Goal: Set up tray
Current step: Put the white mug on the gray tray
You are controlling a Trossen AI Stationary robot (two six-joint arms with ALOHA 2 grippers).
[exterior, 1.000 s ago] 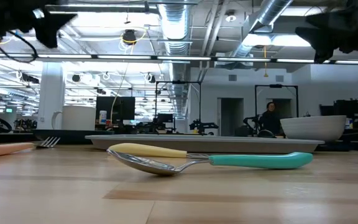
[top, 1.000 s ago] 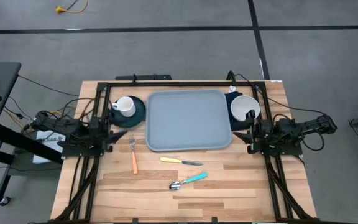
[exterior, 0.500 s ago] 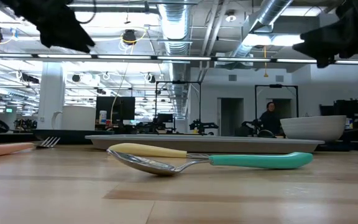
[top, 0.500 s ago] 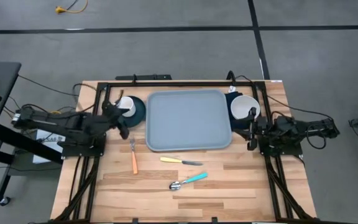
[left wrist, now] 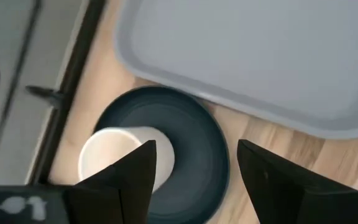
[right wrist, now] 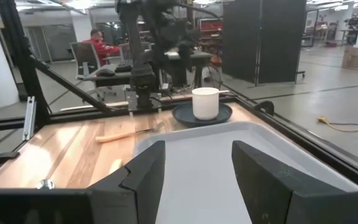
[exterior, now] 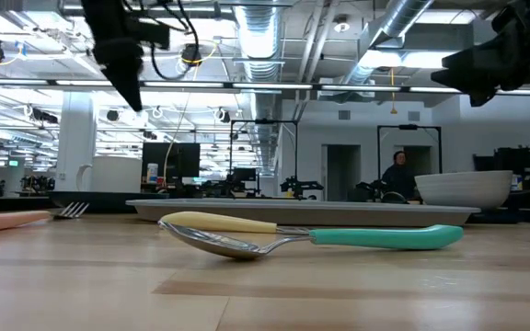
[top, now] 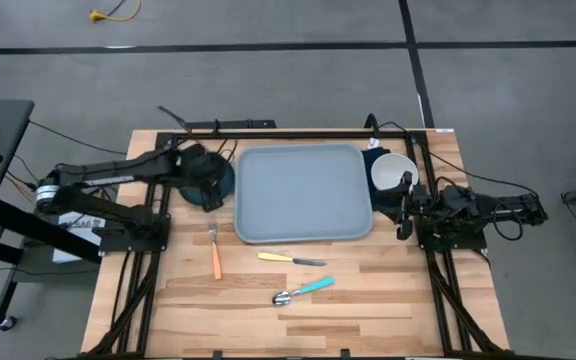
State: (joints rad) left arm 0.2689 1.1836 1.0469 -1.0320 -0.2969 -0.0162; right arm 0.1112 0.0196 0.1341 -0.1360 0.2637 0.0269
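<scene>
The grey-blue tray [top: 303,193] lies flat at the table's middle, toward the far edge; it also shows in the left wrist view [left wrist: 260,56] and the right wrist view [right wrist: 229,155]. Left of it, a dark teal plate [left wrist: 191,155] bears a white cup [left wrist: 123,158]. My left gripper [top: 211,185] hangs open above that plate, slanting down, its fingers [left wrist: 143,171] clear of cup and plate. My right gripper [top: 405,212] waits open and level at the tray's right edge, beside a white bowl [top: 393,172].
An orange-handled fork [top: 215,250], a yellow-handled knife [top: 290,259] and a teal-handled spoon [top: 303,291] lie on the bare wood near the tray's near edge. The bowl rests on a dark navy napkin [top: 371,155]. A black frame [top: 268,130] runs around the work area.
My left gripper has swung from the table's left edge toward the tray, sinking and tipping from level to slanting down, and now hangs over the plate with the cup. Its fingers stay open. Nothing on the table has moved.
</scene>
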